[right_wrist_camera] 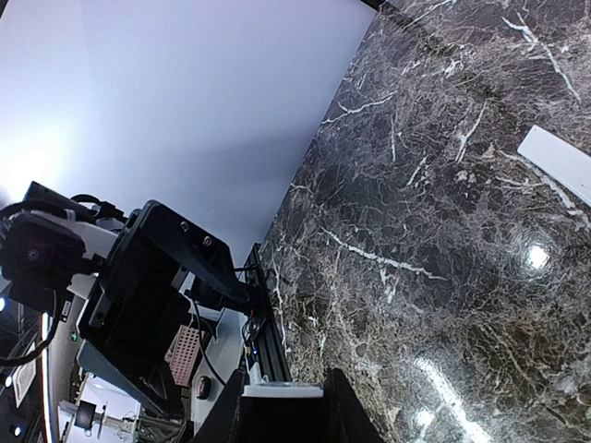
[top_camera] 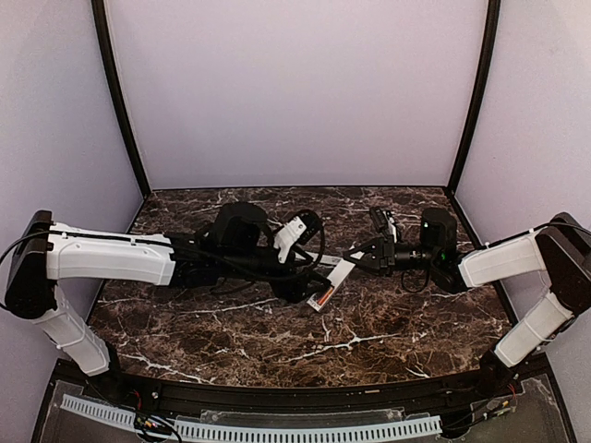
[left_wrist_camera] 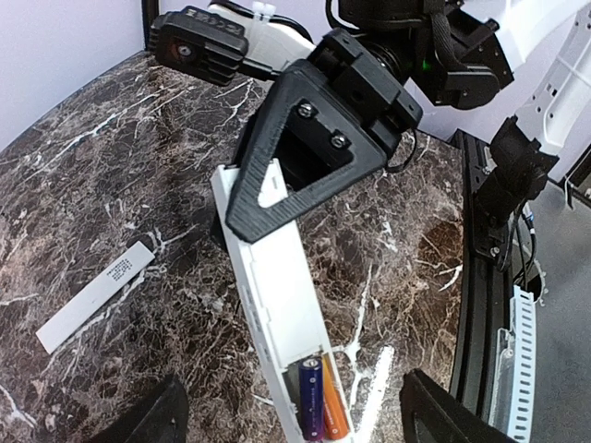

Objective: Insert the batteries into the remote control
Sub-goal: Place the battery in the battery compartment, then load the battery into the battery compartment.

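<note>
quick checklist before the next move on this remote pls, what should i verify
1. Both batteries in the recess: ok. The purple battery and orange battery lie side by side at one end of the remote.
2. Remote gripped: ok. The right claw is shut on its other end.
3. Left claw clear: ok. The left claw is open, its fingers wide apart either side of the remote.
4. Batteries fully seated and the right way round: cannot tell.
5. Cover on: not ok. The recess is uncovered; a white strip, maybe the cover, lies on the table.
</note>
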You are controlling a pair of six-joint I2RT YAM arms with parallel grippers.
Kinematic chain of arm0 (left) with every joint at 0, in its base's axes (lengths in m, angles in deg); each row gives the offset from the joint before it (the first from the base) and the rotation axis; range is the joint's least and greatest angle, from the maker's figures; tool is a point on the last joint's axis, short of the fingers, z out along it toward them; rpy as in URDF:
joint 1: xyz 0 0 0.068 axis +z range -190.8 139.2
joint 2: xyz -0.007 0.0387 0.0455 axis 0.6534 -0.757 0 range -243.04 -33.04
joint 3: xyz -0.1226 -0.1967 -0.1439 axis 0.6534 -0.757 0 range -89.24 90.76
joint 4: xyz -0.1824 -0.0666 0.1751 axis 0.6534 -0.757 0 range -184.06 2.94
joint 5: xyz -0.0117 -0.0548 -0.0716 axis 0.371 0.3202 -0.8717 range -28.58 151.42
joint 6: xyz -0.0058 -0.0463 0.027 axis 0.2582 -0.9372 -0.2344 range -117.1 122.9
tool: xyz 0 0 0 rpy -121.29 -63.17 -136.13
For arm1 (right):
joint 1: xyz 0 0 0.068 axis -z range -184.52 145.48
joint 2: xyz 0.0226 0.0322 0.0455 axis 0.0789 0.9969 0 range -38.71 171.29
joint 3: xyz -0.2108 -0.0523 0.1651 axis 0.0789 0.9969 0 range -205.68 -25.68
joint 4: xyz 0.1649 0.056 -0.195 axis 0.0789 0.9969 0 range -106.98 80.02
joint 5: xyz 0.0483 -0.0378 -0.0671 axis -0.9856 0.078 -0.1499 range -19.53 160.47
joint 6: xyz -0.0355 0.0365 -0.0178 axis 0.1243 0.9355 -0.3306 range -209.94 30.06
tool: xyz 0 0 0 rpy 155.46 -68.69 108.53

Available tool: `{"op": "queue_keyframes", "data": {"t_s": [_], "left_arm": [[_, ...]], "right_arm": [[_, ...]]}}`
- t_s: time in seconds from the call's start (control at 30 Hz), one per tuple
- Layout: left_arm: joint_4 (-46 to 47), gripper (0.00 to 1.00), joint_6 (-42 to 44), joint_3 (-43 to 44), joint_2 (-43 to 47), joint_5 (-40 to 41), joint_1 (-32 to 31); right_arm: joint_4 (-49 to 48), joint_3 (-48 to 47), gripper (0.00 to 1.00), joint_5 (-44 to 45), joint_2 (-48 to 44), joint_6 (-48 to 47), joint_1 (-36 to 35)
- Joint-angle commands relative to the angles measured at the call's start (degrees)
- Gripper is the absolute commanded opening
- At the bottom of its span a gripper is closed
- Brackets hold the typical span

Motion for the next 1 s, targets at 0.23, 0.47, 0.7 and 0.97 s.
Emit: {"op": "queue_keyframes", "data": {"t_s": [0.23, 0.47, 0.7, 0.97], "left_arm": [[-7.19, 0.64, 19.42, -2.11, 8.30, -16.18, 4.13], [-17.72, 0.51, 38.07, -0.41, 9.36, -14.92, 2.55], [-24.63, 0.39, 45.52, 2.74, 6.74, -10.49, -1.22], [-26.93, 0.35, 48.73, 3.61, 4.24, -6.82, -4.48]], "right_arm": [[5.62, -3.91, 0.00, -3.94, 0.66, -4.90, -0.77], [11.56, -6.79, 0.00, -6.29, 2.29, -8.11, -3.26], [10.36, -8.62, 0.00, -7.44, 5.79, -7.08, -6.65], [7.88, -9.73, 0.00, -7.92, 8.59, -5.18, -9.02]]}}
